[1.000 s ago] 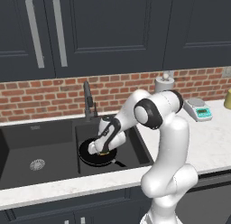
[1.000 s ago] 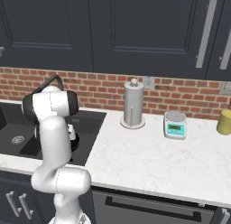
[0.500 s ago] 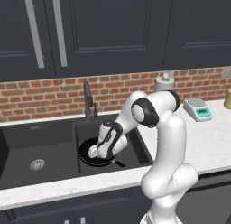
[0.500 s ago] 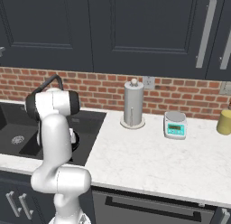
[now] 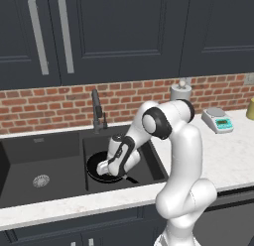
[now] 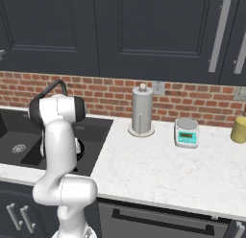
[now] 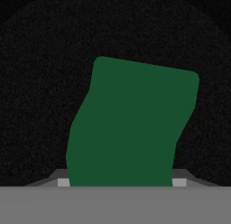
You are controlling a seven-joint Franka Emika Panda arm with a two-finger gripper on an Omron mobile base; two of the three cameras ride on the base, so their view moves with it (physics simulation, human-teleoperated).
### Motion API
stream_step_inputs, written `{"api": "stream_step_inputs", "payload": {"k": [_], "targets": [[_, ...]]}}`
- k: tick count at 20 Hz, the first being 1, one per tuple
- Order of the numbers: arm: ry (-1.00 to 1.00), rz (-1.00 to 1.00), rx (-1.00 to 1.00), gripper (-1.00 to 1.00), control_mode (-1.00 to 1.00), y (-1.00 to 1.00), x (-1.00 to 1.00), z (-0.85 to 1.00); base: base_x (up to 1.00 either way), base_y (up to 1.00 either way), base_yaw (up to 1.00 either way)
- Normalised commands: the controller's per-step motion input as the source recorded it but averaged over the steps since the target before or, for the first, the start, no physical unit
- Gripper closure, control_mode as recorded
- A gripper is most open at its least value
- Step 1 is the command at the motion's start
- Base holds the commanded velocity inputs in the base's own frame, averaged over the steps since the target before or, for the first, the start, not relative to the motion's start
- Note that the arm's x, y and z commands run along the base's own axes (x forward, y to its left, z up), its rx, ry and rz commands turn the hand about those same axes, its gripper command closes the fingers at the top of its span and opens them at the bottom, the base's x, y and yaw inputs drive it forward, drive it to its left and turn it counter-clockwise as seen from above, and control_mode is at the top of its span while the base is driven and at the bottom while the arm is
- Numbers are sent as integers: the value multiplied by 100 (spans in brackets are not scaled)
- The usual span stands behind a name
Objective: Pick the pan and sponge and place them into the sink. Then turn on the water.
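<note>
The black pan (image 5: 95, 166) lies in the smaller right basin of the dark sink (image 5: 59, 141), its thin handle (image 5: 131, 179) pointing toward the front. My gripper (image 5: 107, 168) reaches down into that basin, just above the pan. In the hand view the sponge (image 7: 131, 128) shows its green side upright between the fingertips, and my gripper (image 7: 121, 182) is shut on it. Behind the sponge lies the pan's dark speckled floor (image 7: 40, 83). The dark faucet (image 5: 96, 111) stands behind the basins, and no water runs from it.
The wider left basin has a round silver drain (image 5: 40, 180). On the marble counter to the right stand a paper towel holder (image 6: 142, 110), a white-and-teal scale (image 6: 186, 133) and a yellow jar (image 6: 239, 129). Dark cabinets hang above the brick backsplash.
My gripper has sunk a little lower into the right basin, toward the pan, still holding the sponge. The pan has not moved.
</note>
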Motion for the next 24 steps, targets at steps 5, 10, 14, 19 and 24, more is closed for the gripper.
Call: {"api": "stream_step_inputs", "payload": {"k": [5,10,14,19,24], "targets": [[0,0,0,100,-100,10,13,-8,0,0,0],[0,0,0,100,-100,9,14,-2,0,0,0],[0,0,0,-100,-100,8,11,-2,0,0,0],[0,0,0,-100,-100,3,2,-2,0,0,0],[0,0,0,-100,-100,0,0,0,0,0,0]]}}
